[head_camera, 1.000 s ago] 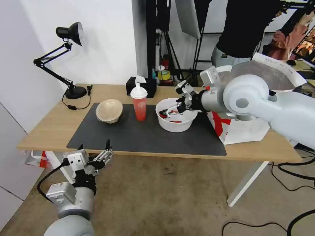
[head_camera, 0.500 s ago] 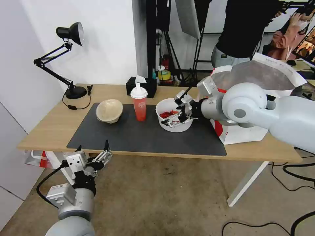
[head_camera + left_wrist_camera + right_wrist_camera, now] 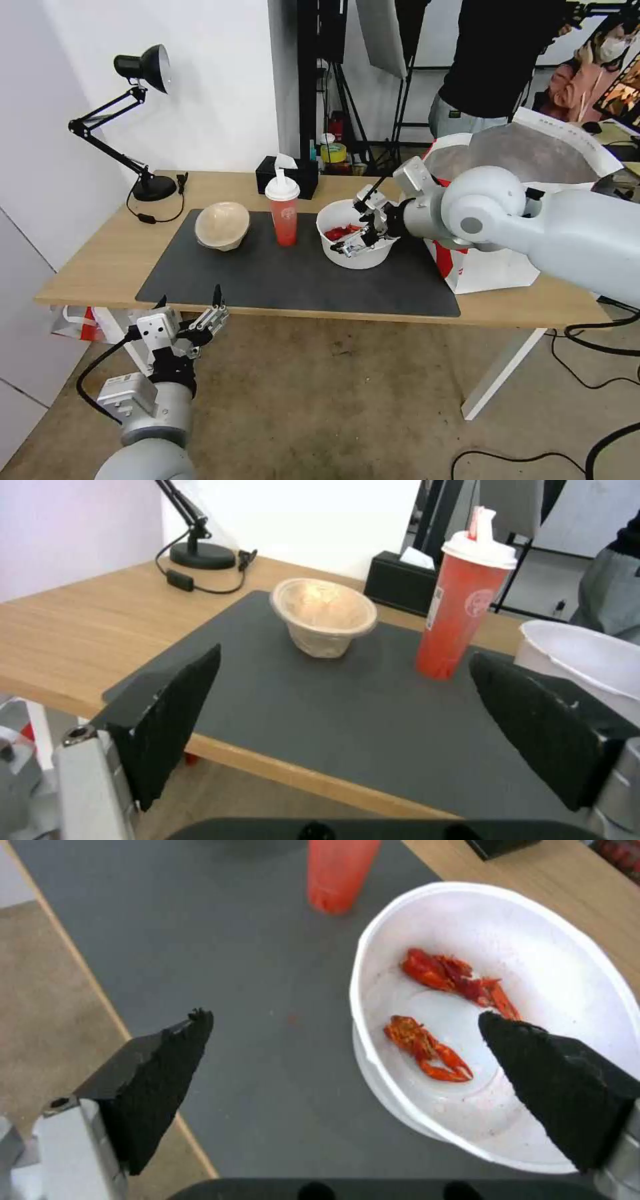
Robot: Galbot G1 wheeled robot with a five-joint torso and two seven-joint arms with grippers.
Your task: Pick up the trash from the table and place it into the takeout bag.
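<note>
On the dark mat (image 3: 287, 280) of the table (image 3: 93, 260) stand a beige bowl (image 3: 222, 225) (image 3: 325, 615), a red cup with a white domed lid (image 3: 283, 213) (image 3: 460, 610) (image 3: 340, 870), and a white bowl (image 3: 353, 257) (image 3: 507, 930) holding red scraps (image 3: 340, 232) (image 3: 453, 975). My right gripper (image 3: 357, 227) (image 3: 345, 1016) is open astride the white bowl's near rim, one finger inside and one over the mat. The takeout bag (image 3: 493, 267) stands open at the table's right end, behind my right arm. My left gripper (image 3: 189, 298) (image 3: 345, 655) hangs open in front of the table's front edge.
A black desk lamp (image 3: 143, 67) with its cord stands at the back left, and a black tissue box (image 3: 287, 177) sits behind the cup. A small red-and-white plastic bag (image 3: 73, 323) lies under the table's left end. Cables run across the floor at right.
My right gripper has come down and slightly toward me, from over the white bowl's inside to its near rim. The left arm has hardly moved.
</note>
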